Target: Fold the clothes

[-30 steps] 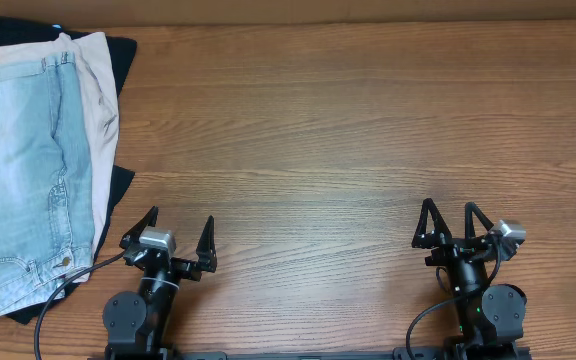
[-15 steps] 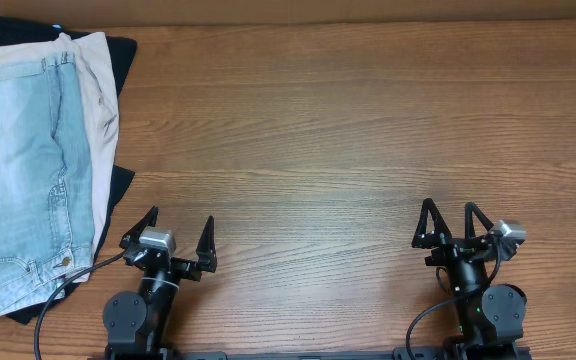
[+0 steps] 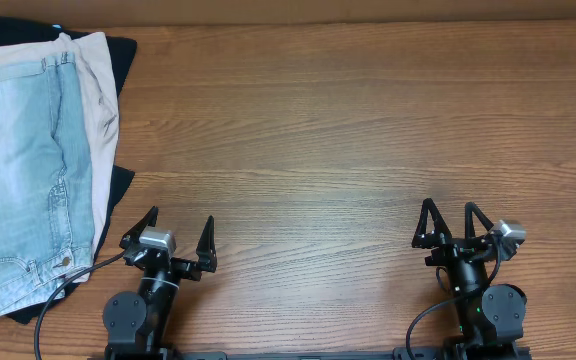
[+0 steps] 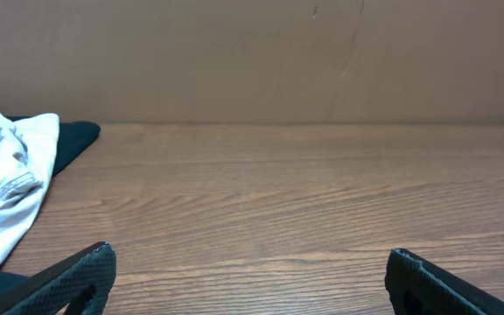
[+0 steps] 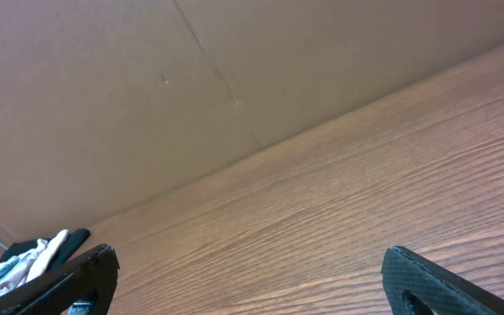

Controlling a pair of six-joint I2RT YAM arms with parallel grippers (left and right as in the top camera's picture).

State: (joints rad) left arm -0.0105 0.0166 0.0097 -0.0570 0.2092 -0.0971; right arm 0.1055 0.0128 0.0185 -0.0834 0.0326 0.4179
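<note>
Denim shorts [image 3: 18, 170]: flat at tabletop [image 3: 348, 150] far-left corner — atop beige shorts [image 3: 96, 110].
Left pincer [image 3: 179, 234]: wide, holding nothing — just right of shorts.
Right pincer [image 3: 447, 220]: wide, holding nothing.

Beige khaki shorts [image 3: 96, 95] lie on the worktop [image 3: 348, 150], far left of both end effectors. A black garment [image 3: 123, 60] lies beneath them. A cardboard wall [image 4: 252, 57] stands ahead.

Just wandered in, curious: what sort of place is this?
Probably a robot test bench, not a home: two arms with an open left pincer and right pincer at a wooden table, denim shorts piled nearby, cardboard backdrop.
</note>
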